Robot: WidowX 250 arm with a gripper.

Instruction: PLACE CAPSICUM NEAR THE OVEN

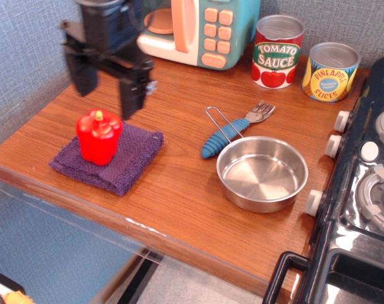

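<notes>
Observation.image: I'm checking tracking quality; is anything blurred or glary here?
In observation.image, the claw looks slightly motion-smeared, its jaws apart above the capsicum; the capsicum is sharp with small glossy highlights; the pan shows soft reflections; the stove carries bright glare streaks; light is otherwise even.

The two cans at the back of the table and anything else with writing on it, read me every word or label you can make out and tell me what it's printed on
"TOMATO SAUCE": red-labelled can.
"PINEAPPLE": yellow-and-blue can; below it a smaller line reads "SLICES", and the tiny print between the two is too small to read.
Oven buttons: no marks can be made out on them.
Stove knobs: no readable marks.
</notes>
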